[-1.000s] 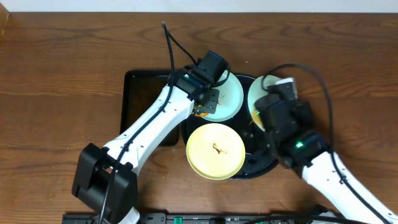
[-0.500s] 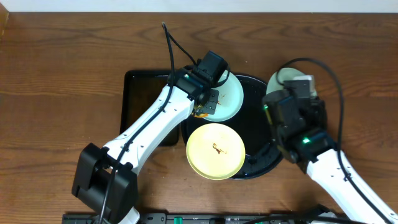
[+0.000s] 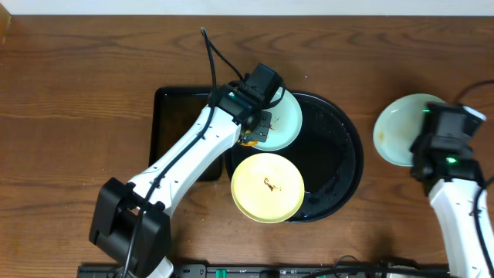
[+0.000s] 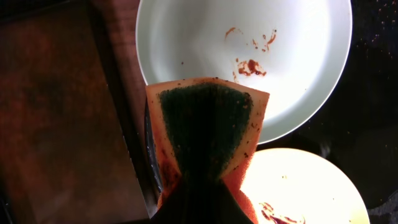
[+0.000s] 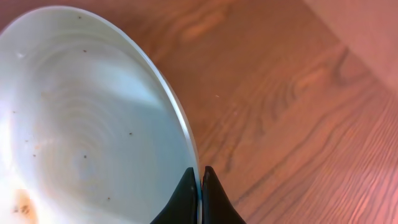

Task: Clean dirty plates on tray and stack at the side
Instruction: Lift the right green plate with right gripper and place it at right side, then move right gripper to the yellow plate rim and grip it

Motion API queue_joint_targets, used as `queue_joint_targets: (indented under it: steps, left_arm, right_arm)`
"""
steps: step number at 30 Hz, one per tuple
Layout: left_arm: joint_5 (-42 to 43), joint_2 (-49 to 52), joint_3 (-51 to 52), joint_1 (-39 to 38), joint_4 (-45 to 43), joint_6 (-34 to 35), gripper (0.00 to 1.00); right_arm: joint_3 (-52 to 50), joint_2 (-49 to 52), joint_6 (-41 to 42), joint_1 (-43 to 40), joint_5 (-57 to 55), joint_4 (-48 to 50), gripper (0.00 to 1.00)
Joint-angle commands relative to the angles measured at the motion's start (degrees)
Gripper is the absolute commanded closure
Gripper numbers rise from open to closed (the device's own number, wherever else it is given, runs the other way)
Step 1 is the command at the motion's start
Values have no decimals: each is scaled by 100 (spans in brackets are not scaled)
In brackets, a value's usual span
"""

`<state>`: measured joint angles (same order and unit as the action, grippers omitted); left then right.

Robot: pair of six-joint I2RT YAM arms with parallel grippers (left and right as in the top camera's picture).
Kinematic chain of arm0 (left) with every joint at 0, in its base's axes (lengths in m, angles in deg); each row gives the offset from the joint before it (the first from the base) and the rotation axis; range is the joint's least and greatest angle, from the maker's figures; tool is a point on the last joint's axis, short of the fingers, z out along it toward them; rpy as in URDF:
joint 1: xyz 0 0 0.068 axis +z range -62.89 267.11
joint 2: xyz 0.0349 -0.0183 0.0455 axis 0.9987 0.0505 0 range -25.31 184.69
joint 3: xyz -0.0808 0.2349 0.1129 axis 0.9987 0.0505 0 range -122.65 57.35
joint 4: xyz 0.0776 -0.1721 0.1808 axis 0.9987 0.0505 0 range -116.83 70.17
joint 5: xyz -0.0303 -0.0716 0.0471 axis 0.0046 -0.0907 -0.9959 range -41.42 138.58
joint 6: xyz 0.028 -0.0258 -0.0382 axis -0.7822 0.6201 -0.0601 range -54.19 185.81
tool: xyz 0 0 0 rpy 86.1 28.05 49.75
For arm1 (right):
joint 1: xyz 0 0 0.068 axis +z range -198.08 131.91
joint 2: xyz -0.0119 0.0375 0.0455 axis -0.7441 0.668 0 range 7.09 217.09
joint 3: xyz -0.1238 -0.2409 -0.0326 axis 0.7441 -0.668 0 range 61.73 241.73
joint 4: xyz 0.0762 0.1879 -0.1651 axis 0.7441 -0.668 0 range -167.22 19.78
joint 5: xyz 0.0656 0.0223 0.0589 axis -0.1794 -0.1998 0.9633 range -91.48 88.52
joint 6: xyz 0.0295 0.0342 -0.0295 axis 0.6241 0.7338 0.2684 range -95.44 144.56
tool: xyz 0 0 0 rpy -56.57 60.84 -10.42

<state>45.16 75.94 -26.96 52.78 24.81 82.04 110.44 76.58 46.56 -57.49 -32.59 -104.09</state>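
Jaws at right pinch mint plate [image 5: 81,124] rim; left clamp sponge [image 4: 208,134].

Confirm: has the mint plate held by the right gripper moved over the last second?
Yes. The plate went right, off the round tray, now over bare table.

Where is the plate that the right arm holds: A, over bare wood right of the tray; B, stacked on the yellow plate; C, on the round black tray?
A: the right tool pinches the rim of the mint plate over the tabletop, clear of the round tray.
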Motion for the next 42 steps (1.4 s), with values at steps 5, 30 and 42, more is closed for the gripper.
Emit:
queue_joint_targets:
  steps: [5, 30, 42]
  left_arm:
    - [-111, -138, 9, 2, 22, -74, 87]
    - [-109, -138, 9, 2, 42, -72, 86]
    - [44, -138, 9, 2, 68, -72, 86]
  right_arm:
    - [90, 754, 140, -1167, 1676, 352, 99]
    - [90, 750, -1246, -492, 6107, -929, 74]
    - [-612, 863, -542, 2175, 6157, -1298, 72]
